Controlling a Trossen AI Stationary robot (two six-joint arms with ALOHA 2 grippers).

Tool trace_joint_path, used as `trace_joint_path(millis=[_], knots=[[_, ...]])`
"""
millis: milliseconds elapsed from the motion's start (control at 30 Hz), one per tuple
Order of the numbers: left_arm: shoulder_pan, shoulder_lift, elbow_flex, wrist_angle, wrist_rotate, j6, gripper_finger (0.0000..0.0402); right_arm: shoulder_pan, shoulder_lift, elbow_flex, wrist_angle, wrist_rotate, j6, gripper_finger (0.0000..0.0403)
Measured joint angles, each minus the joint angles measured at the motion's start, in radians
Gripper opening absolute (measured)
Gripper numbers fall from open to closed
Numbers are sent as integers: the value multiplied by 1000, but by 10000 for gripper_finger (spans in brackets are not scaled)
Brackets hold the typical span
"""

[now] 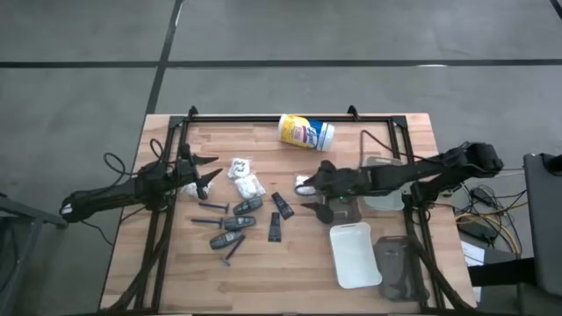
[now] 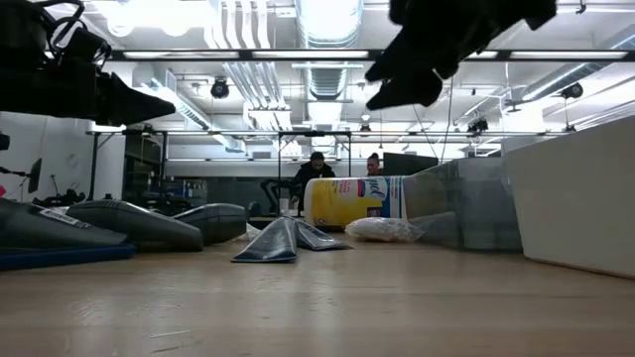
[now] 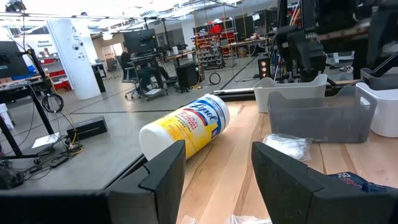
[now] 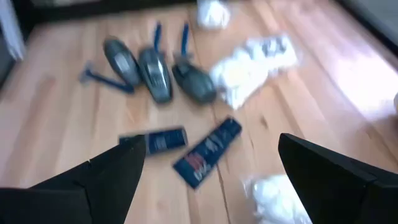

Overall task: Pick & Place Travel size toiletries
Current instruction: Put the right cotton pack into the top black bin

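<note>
The travel size toiletries lie loose on the wooden table's middle: white crinkly packets (image 1: 248,185) (image 4: 252,65), dark grey tubes (image 1: 235,223) (image 4: 154,73), flat dark sachets (image 1: 282,205) (image 4: 208,151) and slim blue-handled sticks (image 1: 213,206). One more white packet (image 1: 304,185) (image 4: 277,199) lies just under my right gripper (image 1: 309,195) (image 4: 211,180). That gripper hangs open above the table, slanting down toward the pile, and touches nothing. My left gripper (image 1: 209,172) (image 3: 217,168) stands open and level at the table's left, clear of everything.
A yellow-and-white canister (image 1: 306,132) (image 3: 186,124) lies on its side near the far edge. A clear tray (image 1: 384,180), a white tray (image 1: 356,254) and a grey tray (image 1: 399,268) stand at the right. A dark metal frame (image 1: 290,118) runs round the table. People sit in the room beyond.
</note>
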Motion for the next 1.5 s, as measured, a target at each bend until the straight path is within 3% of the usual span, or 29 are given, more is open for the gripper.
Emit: trace_joint_path(millis=[367, 633, 833, 1067, 1500], knots=[[0, 0, 0, 0, 0, 0, 190, 7, 171, 172, -219, -57, -76, 364], [0, 0, 0, 0, 0, 0, 190, 5, 170, 151, -246, -41, -70, 364], [0, 1, 0, 0, 0, 0, 190, 3, 184, 151, -275, 45, -50, 364], [0, 0, 0, 0, 0, 0, 190, -14, 184, 221, -375, 88, -5, 364], [0, 0, 0, 0, 0, 0, 190, -66, 184, 312, -401, 107, -2, 364]])
